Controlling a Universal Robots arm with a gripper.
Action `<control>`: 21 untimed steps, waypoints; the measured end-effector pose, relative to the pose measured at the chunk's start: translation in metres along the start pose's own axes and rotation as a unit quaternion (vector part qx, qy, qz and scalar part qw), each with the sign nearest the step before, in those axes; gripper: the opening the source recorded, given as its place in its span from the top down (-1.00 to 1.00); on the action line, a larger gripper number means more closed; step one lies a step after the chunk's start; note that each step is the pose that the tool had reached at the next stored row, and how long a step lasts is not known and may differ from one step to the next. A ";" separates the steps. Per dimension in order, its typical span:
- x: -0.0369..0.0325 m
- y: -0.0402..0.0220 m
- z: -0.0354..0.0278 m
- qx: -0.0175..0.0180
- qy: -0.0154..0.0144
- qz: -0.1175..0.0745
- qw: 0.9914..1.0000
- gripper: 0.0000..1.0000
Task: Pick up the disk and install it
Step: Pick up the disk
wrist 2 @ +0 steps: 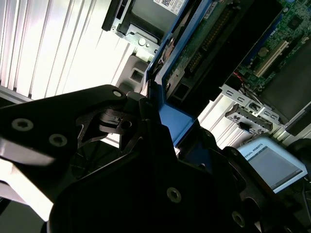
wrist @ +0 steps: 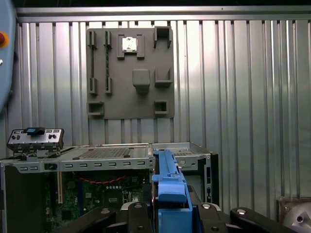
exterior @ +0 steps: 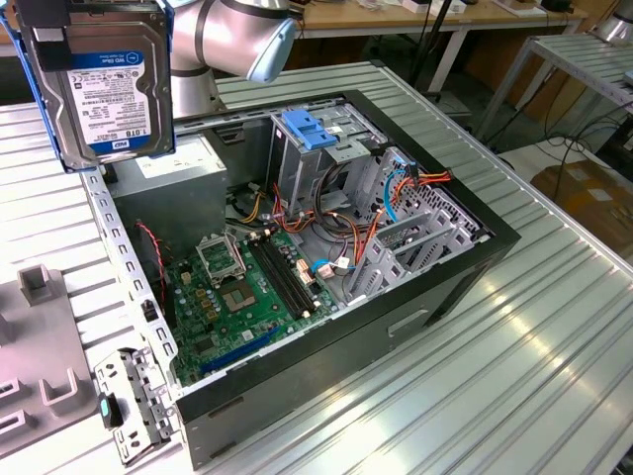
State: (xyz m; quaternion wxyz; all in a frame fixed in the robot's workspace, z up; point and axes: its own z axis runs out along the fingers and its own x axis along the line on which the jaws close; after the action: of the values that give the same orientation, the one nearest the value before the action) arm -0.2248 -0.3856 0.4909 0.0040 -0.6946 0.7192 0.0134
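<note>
The disk (exterior: 104,84) hangs in the air at the exterior view's upper left, above the back corner of the open computer case (exterior: 499,240). Its white label with a blue band faces the camera, and a blue carrier frames its edges. In both wrist views my gripper (wrist: 171,209) is shut on the disk, its black fingers (wrist: 210,217) pressing either side of the blue carrier end (wrist: 170,187). The second wrist view shows the gripper (wrist 2: 163,131) clamping the blue carrier (wrist 2: 176,122), with the disk's circuit-board side (wrist 2: 204,43) beyond.
Inside the case lie a green motherboard (exterior: 242,297), a grey power supply (exterior: 168,176) and a metal drive cage topped by a blue latch (exterior: 309,129), with loose cables. A grey fixture plate (wrist: 130,73) rests on the ribbed metal table (exterior: 554,376).
</note>
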 end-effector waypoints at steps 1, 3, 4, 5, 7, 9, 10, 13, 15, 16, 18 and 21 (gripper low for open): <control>0.0000 0.0000 0.0000 0.000 0.000 0.000 1.000 0.25; 0.0006 -0.0001 0.0000 0.000 0.000 0.000 1.000 0.25; 0.0022 -0.0001 -0.0001 0.000 0.000 0.000 1.000 0.25; 0.0043 -0.0002 -0.0001 0.000 0.000 0.000 1.000 0.25; 0.0066 -0.0008 0.0001 0.000 0.000 0.000 1.000 0.25; 0.0081 -0.0041 0.0005 0.000 0.000 0.000 1.000 0.25; 0.0086 -0.0060 0.0005 0.000 0.000 0.000 1.000 0.25; 0.0097 -0.0157 0.0010 0.000 0.001 0.000 1.000 0.25; 0.0099 -0.0226 0.0013 0.000 0.001 0.000 1.000 0.25; 0.0099 -0.0267 0.0014 0.000 0.001 0.000 1.000 0.25; 0.0100 -0.0349 0.0018 0.000 0.001 0.000 1.000 0.25; 0.0107 -0.0466 0.0024 0.000 0.002 0.000 1.000 0.25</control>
State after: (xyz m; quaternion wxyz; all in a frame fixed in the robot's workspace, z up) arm -0.1786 -0.3979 0.4876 0.0027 -0.6946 0.7193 0.0121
